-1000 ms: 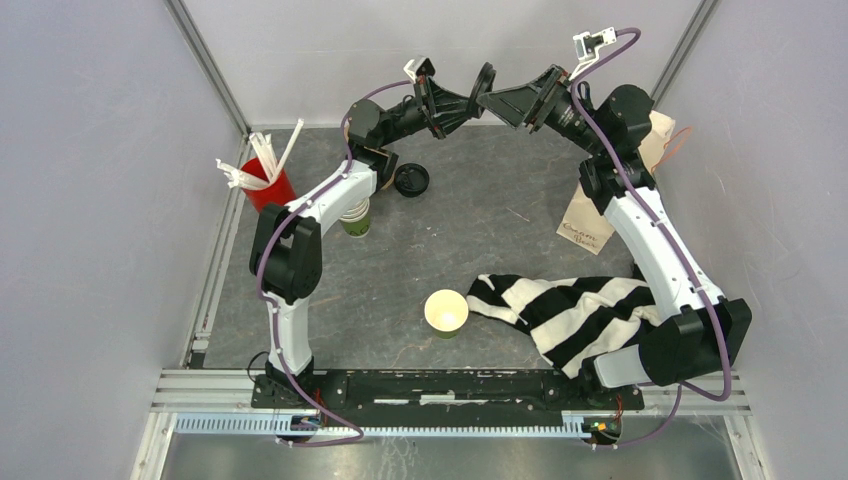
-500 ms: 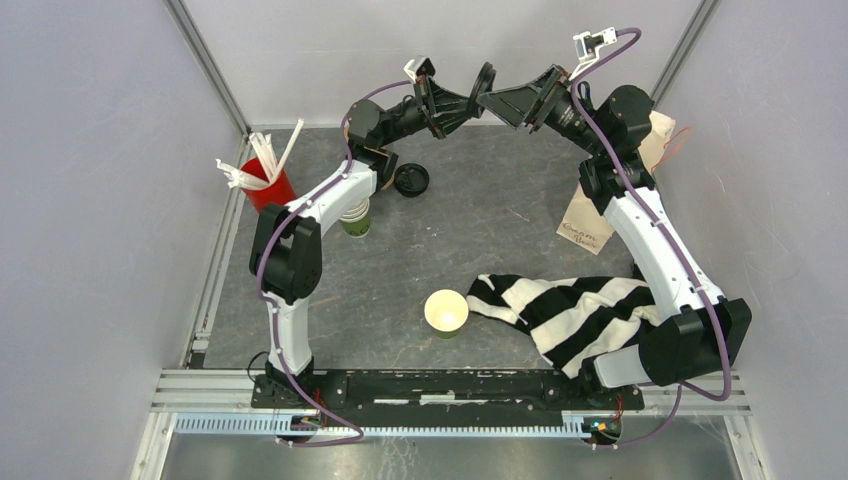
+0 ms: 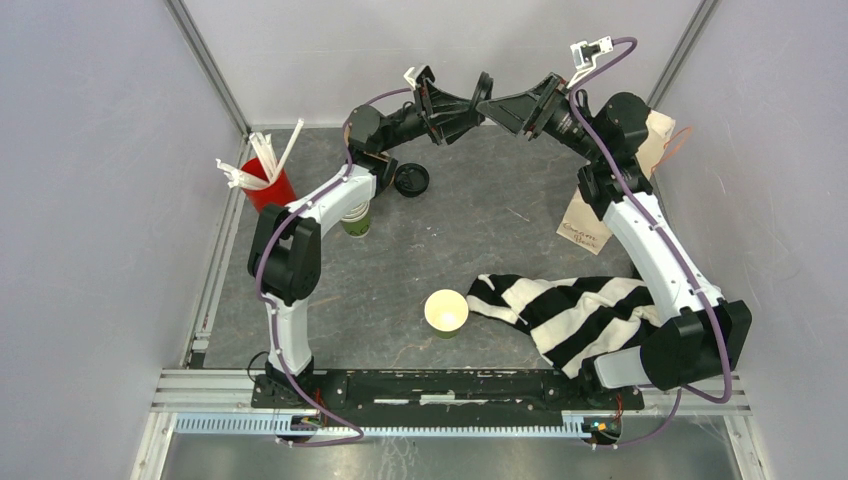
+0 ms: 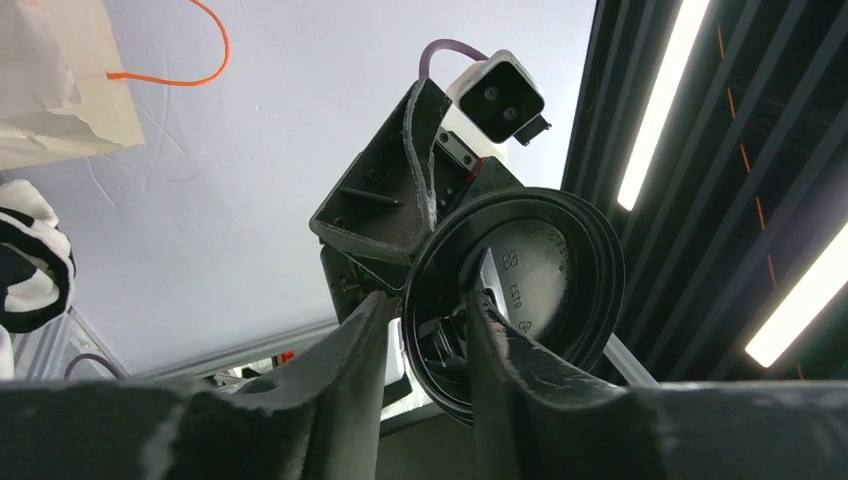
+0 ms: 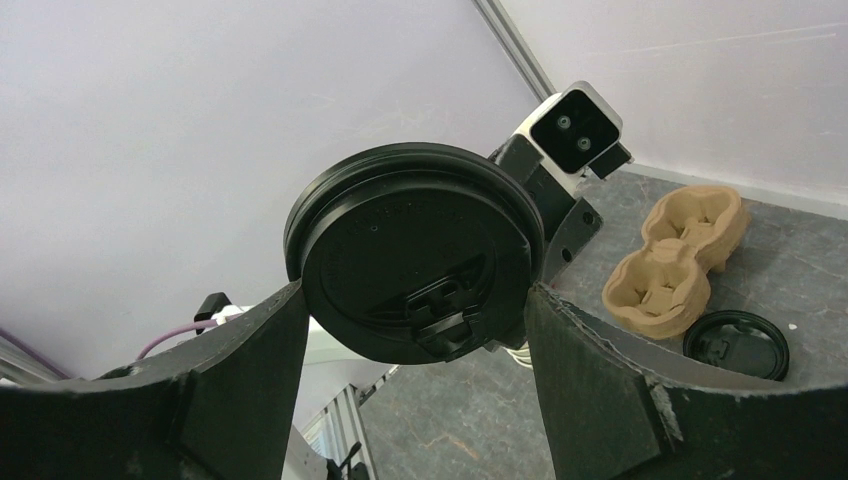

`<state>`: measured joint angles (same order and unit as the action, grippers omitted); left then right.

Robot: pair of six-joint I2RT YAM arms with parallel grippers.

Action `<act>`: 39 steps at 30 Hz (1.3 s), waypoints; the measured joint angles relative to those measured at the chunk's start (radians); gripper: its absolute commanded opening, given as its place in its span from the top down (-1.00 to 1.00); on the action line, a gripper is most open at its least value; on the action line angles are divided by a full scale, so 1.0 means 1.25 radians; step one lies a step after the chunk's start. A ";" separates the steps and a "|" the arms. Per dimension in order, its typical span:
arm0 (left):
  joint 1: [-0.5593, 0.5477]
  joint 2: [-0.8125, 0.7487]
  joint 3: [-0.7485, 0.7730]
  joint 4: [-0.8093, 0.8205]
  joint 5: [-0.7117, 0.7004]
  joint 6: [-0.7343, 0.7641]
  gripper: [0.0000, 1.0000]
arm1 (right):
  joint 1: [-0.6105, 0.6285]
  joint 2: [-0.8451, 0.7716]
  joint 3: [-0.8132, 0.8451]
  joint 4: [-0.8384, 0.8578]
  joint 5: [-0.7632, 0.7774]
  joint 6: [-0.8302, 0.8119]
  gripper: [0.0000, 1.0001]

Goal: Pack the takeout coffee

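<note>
High over the back of the table a black lid [image 3: 485, 88] is held between both grippers. My right gripper [image 5: 415, 295] spans its full width, both fingers against its rim, the lid [image 5: 410, 260] top side facing that camera. In the left wrist view, my left gripper [image 4: 428, 300] is open a little. The rim of the lid [image 4: 540, 270] runs between its fingers, with a gap on one side. One green cup [image 3: 446, 312] stands open near the front centre. Another green cup [image 3: 355, 218] stands partly under the left arm. A second black lid [image 3: 411, 179] lies on the table.
A red cup with white straws [image 3: 268, 185] stands at the back left. A brown pulp carrier [image 5: 675, 260] lies beside the second lid [image 5: 737, 345]. A paper bag [image 3: 590, 225] leans at the right, and a striped cloth [image 3: 570, 305] lies front right.
My left gripper's fingers have parted from the lid's rim. Both grippers and the lid have barely moved. The right fingers have closed in a little.
</note>
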<state>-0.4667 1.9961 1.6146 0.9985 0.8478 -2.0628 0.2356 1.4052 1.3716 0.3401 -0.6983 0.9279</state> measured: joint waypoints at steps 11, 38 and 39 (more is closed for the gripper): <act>0.003 -0.149 -0.136 -0.128 -0.005 0.098 -0.74 | 0.000 -0.077 -0.039 -0.048 0.002 -0.016 -0.59; 0.042 -0.721 -0.489 -1.258 -0.215 0.848 -0.93 | 0.270 -0.282 -0.239 -0.830 0.165 -0.418 -0.52; 0.042 -0.716 -0.489 -1.259 -0.217 0.851 -0.93 | 0.294 -0.266 -0.236 -0.839 0.185 -0.424 -0.52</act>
<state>-0.4145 1.1011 1.0035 -0.5758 0.5762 -0.9989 0.6029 1.0729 1.0771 -0.7086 -0.4671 0.3985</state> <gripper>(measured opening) 0.965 0.774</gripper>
